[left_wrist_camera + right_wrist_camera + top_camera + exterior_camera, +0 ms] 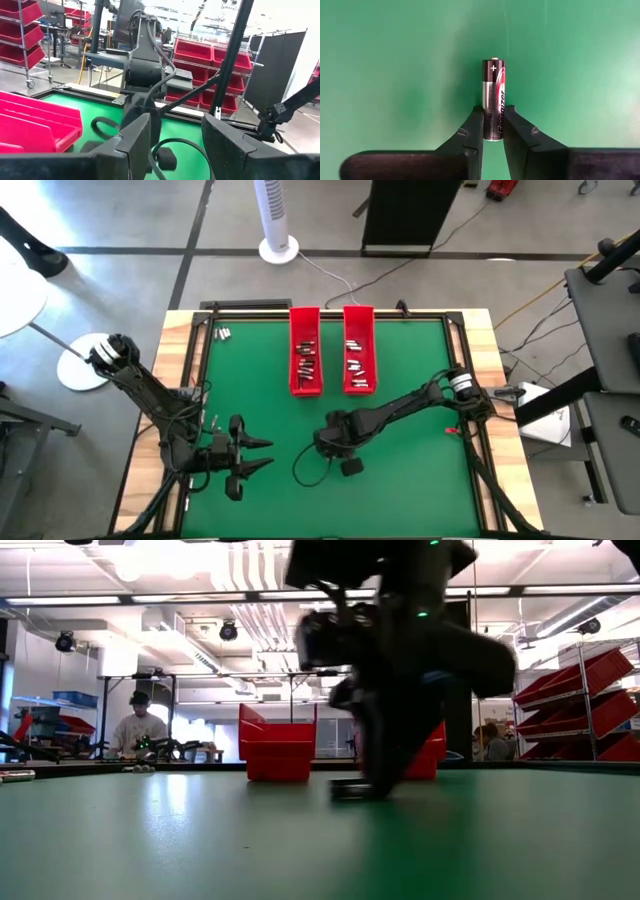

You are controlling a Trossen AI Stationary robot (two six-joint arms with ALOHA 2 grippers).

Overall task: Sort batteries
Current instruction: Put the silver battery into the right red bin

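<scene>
only your right wrist view shows the catch plainly: the right gripper (493, 127) has its fingers (470, 131) pressed against both sides of a single battery (493, 95), a dark and silver cell with its plus end pointing away from the wrist, lying on the green mat (395, 75). from above you see none of that; the high view gives you only the right gripper (330, 442) dipped to the mat near the table's middle, the battery hidden beneath it. the low view shows the same arm as a dark blur touching down on the mat, with the two red trays (277, 752) behind it.

your left gripper (262, 454) waits just to the left of the right one, high over the mat, its fingers (131, 142) standing apart with nothing between them.

more batteries (306, 360) lie inside the left red tray (305, 388), others in the right red tray (359, 388), and a few loose batteries (222, 333) sit near the far left corner. around the right gripper the mat is bare toward the near edge and the right rail; the trays stand well apart from it on the far side.
</scene>
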